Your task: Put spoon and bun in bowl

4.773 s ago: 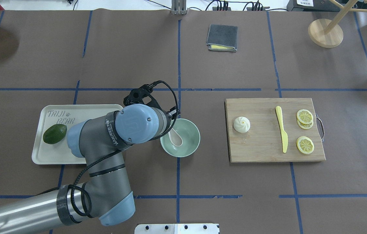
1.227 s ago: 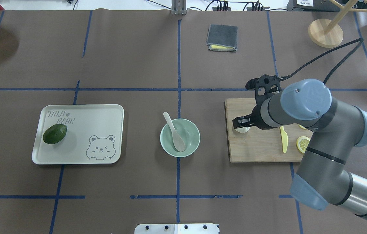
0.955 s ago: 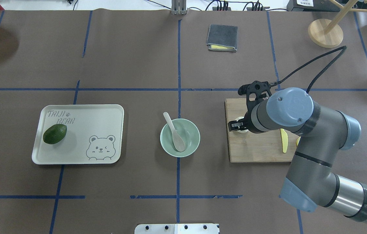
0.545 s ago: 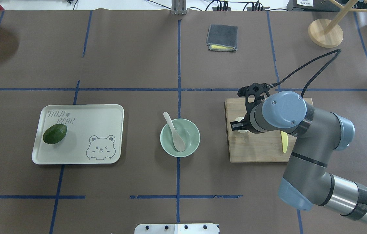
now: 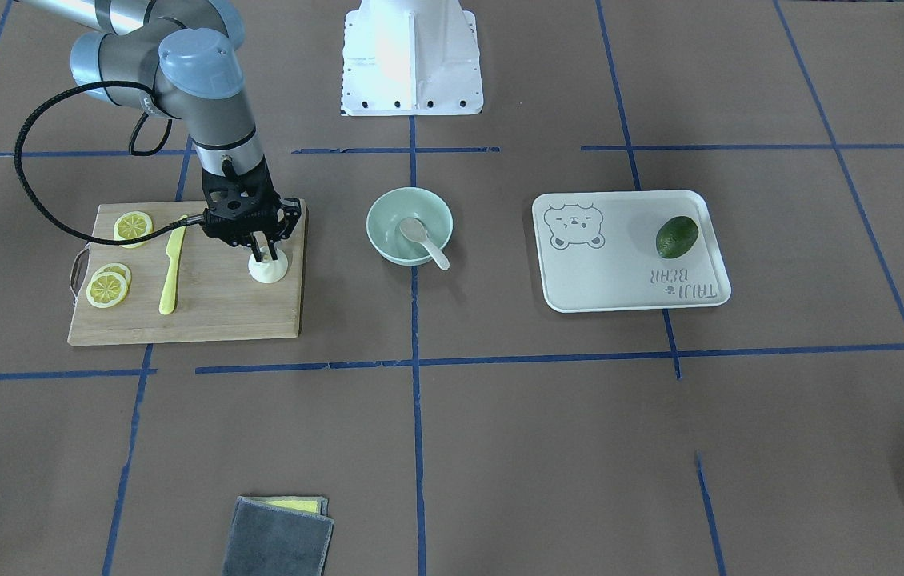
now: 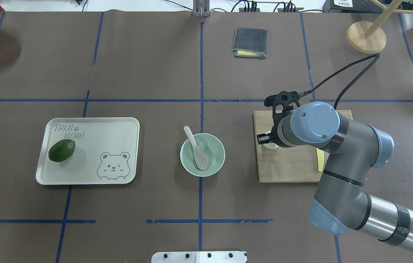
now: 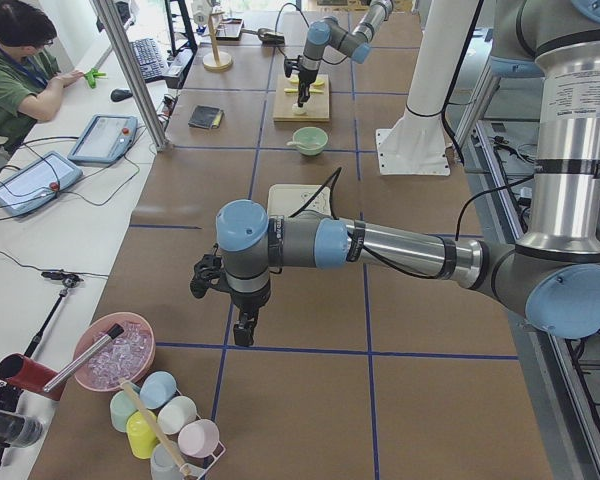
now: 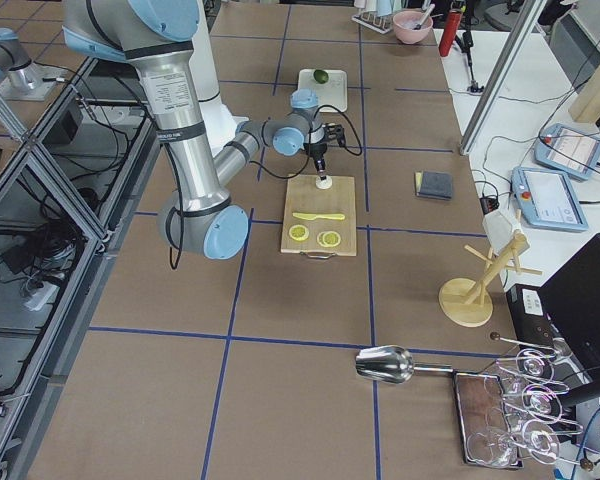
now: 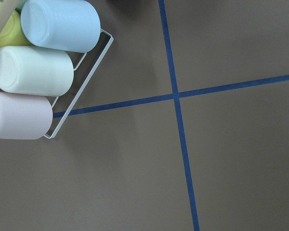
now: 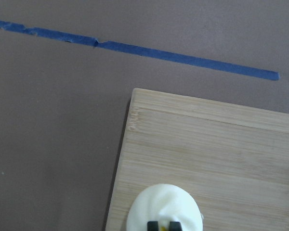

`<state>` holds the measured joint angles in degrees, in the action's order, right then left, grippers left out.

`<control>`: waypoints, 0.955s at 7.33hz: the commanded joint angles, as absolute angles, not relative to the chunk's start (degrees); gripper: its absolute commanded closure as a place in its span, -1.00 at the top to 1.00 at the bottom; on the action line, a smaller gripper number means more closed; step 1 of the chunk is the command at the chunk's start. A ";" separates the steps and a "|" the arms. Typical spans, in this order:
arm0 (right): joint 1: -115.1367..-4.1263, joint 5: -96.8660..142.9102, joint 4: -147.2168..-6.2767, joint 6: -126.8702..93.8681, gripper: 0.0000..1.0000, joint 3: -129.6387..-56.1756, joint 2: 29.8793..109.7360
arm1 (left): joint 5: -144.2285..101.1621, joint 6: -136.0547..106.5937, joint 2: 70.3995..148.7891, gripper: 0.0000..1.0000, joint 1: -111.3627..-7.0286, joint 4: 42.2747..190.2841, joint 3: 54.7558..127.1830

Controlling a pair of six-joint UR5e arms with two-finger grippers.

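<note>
The pale green bowl (image 6: 222, 145) stands mid-table with the off-white spoon (image 6: 199, 151) lying in it, handle over the rim. The bowl (image 5: 377, 240) and spoon (image 5: 420, 236) also show in the front view. The white bun (image 5: 268, 272) sits on the wooden cutting board (image 5: 204, 312). My right gripper (image 5: 263, 256) points straight down on the bun, fingertips close together at its peak. The right wrist view shows the bun (image 10: 166, 207) with the gripper (image 10: 164, 225) pinching its top. My left gripper (image 7: 242, 332) hangs over the table's left end; I cannot tell whether it is open or shut.
A yellow knife (image 5: 172, 268) and lemon slices (image 5: 108, 286) lie on the board. A beige tray (image 6: 118, 124) holds a dark green fruit (image 6: 61, 150). A grey cloth (image 6: 249, 42) and a wooden stand (image 6: 366, 36) are at the back. Cups in a wire rack (image 9: 38, 72) lie below the left wrist.
The left arm left the spoon in the bowl and went out of the overhead view. The right arm came in over the board and edged left onto the bun.
</note>
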<state>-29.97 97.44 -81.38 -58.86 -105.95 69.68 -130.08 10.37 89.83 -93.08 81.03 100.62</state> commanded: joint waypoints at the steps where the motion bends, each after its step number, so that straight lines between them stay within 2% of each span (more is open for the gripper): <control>1: -29.97 97.38 -81.39 -59.06 -1.00 -105.91 69.61 | -130.08 10.37 89.82 1.00 -93.08 81.04 100.81; 3: -30.41 97.56 -82.08 -59.33 -1.00 -107.04 67.61 | -130.08 10.37 89.91 1.00 -93.08 81.04 100.81; 7: -27.97 97.38 -93.33 -66.66 -1.00 -106.00 52.77 | -130.08 10.37 90.00 1.00 -93.08 81.04 100.81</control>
